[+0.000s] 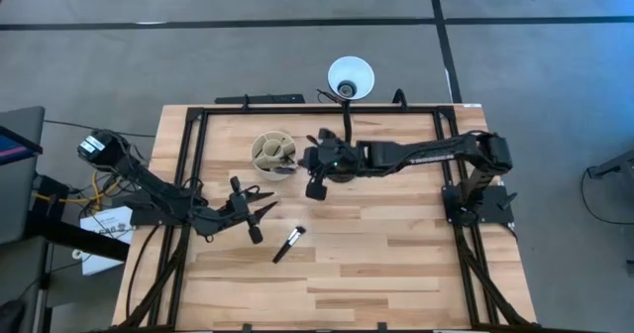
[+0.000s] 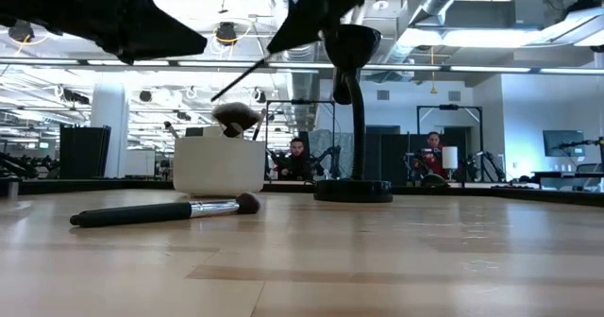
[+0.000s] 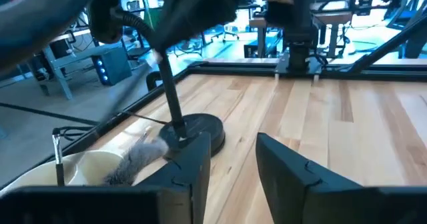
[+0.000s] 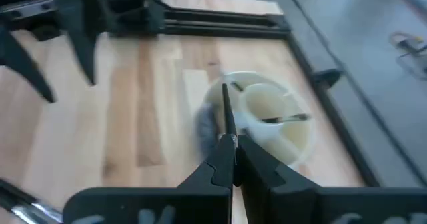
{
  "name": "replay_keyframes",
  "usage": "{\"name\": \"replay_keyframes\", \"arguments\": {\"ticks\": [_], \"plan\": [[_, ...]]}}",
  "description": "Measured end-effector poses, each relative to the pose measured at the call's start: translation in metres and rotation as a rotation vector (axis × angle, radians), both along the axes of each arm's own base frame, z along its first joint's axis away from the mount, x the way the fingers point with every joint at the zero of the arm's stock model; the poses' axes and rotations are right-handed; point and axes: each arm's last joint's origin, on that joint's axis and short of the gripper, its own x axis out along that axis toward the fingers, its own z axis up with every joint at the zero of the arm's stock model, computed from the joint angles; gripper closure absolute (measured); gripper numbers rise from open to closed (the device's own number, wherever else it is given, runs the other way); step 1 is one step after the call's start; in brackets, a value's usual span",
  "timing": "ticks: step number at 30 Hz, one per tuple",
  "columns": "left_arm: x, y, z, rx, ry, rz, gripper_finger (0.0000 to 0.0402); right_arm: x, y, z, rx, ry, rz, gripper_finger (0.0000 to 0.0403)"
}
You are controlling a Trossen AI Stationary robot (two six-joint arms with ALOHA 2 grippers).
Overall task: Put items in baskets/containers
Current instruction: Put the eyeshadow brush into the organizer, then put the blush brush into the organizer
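Observation:
The cream cup (image 1: 271,153) (image 2: 219,166) (image 4: 270,117) stands at the table's far side, left of the lamp, with brushes in it; one fluffy bristle head (image 2: 236,117) sticks up out of it. My right gripper (image 1: 296,166) (image 4: 230,144) hovers just right of the cup, shut on a thin black brush (image 4: 225,114) that points over the cup's rim. Another black-handled brush (image 1: 288,244) (image 2: 160,211) lies flat on the table nearer the front. My left gripper (image 1: 260,212) (image 3: 230,161) is open in the air, near and left of the cup. My right gripper pinches the thin brush by one end of its handle (image 4: 227,136) between the two fingertips. The brush runs on from the fingers, along them, toward the cup. It is lifted clear, slanting in the air (image 2: 247,79), its free end (image 4: 223,87) over the cup's rim.
The black desk lamp stands on its round base (image 2: 354,191) (image 3: 195,127) right of the cup, its white shade (image 1: 351,77) beyond the far edge. A black frame (image 1: 297,110) borders the table. Bare wood lies toward the near and right sides. People sit in the room behind.

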Motion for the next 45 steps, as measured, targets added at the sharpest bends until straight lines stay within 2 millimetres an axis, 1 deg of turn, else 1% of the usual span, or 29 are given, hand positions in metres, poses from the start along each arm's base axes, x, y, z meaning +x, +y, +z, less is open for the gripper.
{"name": "replay_keyframes", "arguments": {"ticks": [3, 5, 7, 11, 17, 23, 28, 30, 34, 38, 41, 45], "plan": [[0.000, 0.000, -0.001, 0.006, 0.008, 0.000, 0.0289, -0.001, -0.008, 0.016, -0.058, -0.012, -0.022, 0.0402], [0.000, 0.000, -0.002, 0.010, 0.013, -0.001, 0.0290, -0.003, -0.017, 0.022, -0.086, 0.005, -0.061, 0.0402], [0.000, 0.000, -0.002, 0.010, 0.013, -0.001, 0.0292, -0.006, -0.029, 0.019, -0.087, 0.065, -0.092, 0.0403], [0.000, 0.000, -0.002, 0.011, 0.014, 0.000, 0.0294, -0.009, -0.049, 0.007, -0.061, 0.156, -0.146, 0.0403], [0.000, 0.000, -0.003, 0.011, 0.015, 0.000, 0.0294, -0.005, -0.063, -0.006, 0.026, 0.173, -0.128, 0.0403], [0.000, 0.000, -0.003, 0.014, 0.019, 0.000, 0.0294, 0.000, -0.065, -0.019, 0.052, 0.219, -0.087, 0.0403], [0.000, 0.000, -0.003, 0.014, 0.019, 0.000, 0.0294, 0.003, -0.063, -0.023, 0.086, 0.218, -0.042, 0.0398], [0.000, 0.000, -0.003, 0.014, 0.019, 0.000, 0.0294, 0.003, -0.064, -0.027, 0.084, 0.228, -0.040, 0.0388], [0.000, 0.000, -0.003, 0.014, 0.019, 0.000, 0.0294, 0.005, -0.064, -0.030, 0.069, 0.235, -0.028, 0.0355], [0.000, 0.000, -0.003, 0.011, 0.020, -0.009, 0.0294, 0.008, -0.065, -0.029, 0.057, 0.206, -0.033, 0.0325], [0.000, -0.001, -0.004, -0.055, 0.000, -0.049, 0.0294, 0.010, -0.063, -0.024, 0.044, 0.172, -0.037, 0.0310], [0.002, -0.006, -0.007, -0.226, -0.018, -0.182, 0.0294, 0.013, -0.054, -0.013, 0.037, 0.153, -0.016, 0.0298]]}}
